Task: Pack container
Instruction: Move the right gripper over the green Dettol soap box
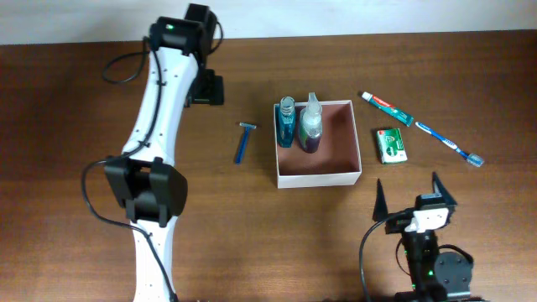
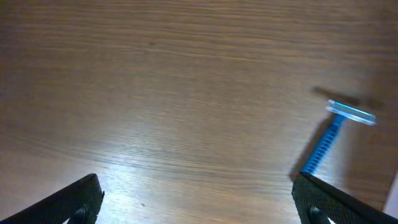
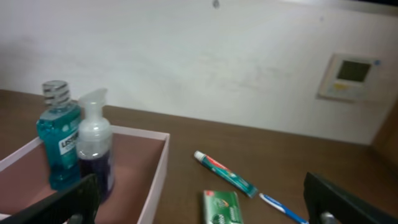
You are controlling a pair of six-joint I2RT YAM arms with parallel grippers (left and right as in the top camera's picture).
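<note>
On the wooden table (image 1: 67, 101), the white left arm reaches from the near edge toward the far side. The left gripper (image 2: 196, 202) hangs over bare wood with its jaws spread wide and nothing between them. To its right a blue razor (image 1: 245, 143) lies flat on the table, apart from everything else. Next comes the container (image 1: 319, 178), a shallow white box with a reddish-brown inside, near the middle of the table. A blue mouthwash bottle (image 1: 285, 124) and a pump bottle (image 1: 310, 126) of purple liquid stand upright side by side in its far left corner. Right of the box lie a toothpaste tube (image 1: 388, 108), a small green packet (image 1: 391, 144) and a blue toothbrush (image 1: 449, 144). Nearer the front edge, the right gripper (image 1: 408, 183) has its jaws fully apart and empty, pointing toward the packet.
</note>
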